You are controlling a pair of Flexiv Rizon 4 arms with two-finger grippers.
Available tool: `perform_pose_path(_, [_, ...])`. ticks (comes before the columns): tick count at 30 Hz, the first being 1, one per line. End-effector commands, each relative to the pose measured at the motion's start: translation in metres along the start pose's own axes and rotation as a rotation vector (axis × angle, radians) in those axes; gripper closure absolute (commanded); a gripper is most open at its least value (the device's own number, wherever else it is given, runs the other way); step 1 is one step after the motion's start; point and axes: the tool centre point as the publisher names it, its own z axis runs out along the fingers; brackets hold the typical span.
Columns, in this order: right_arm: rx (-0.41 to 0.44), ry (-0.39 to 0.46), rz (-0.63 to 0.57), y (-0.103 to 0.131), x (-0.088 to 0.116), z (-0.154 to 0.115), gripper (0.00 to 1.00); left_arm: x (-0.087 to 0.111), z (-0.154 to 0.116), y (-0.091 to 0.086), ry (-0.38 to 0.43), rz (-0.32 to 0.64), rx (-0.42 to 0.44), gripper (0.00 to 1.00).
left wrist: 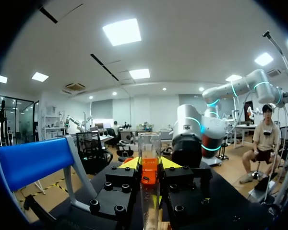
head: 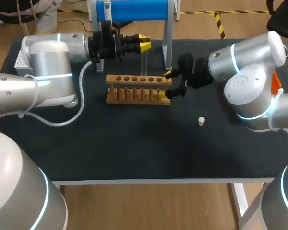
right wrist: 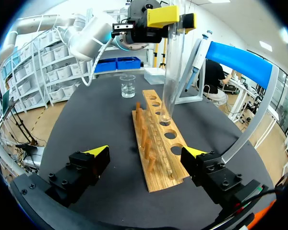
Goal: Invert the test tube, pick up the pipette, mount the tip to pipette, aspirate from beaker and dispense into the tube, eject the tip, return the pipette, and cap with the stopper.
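Above the rack (head: 134, 89), the left gripper (head: 144, 44) pinches the test tube (head: 144, 64) high up; it is glass, likely slippery and fragile. The right gripper (head: 166, 84) gapes wide.

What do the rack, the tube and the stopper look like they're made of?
Rack: pale wood with a matt, unvarnished look; grain shows along its top board.
Tube: clear and glossy, glass or clear plastic; things behind show through it.
Stopper: off-white and matt, maybe cork or rubber; too small to tell.
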Motion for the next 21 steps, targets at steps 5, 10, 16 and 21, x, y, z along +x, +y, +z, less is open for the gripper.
perform_pose_path(5, [0.001, 0.002, 0.0, 0.0, 0.0, -0.001, 0.0, -0.003, 0.0, 0.005, 0.0, -0.005, 0.004, 1.0])
perform_pose_path(10, [0.001, 0.002, 0.0, 0.0, 0.0, -0.001, 0.0, -0.003, 0.0, 0.009, 0.002, -0.013, 0.002, 1.0])
perform_pose_path(16, [0.001, 0.002, 0.0, 0.0, 0.0, -0.001, 0.0, -0.003, -0.001, 0.013, -0.002, -0.02, 0.0, 1.0])
perform_pose_path(21, [0.001, 0.002, 0.0, 0.0, 0.0, -0.001, 0.0, -0.003, -0.001, 0.017, -0.004, -0.023, -0.004, 1.0])
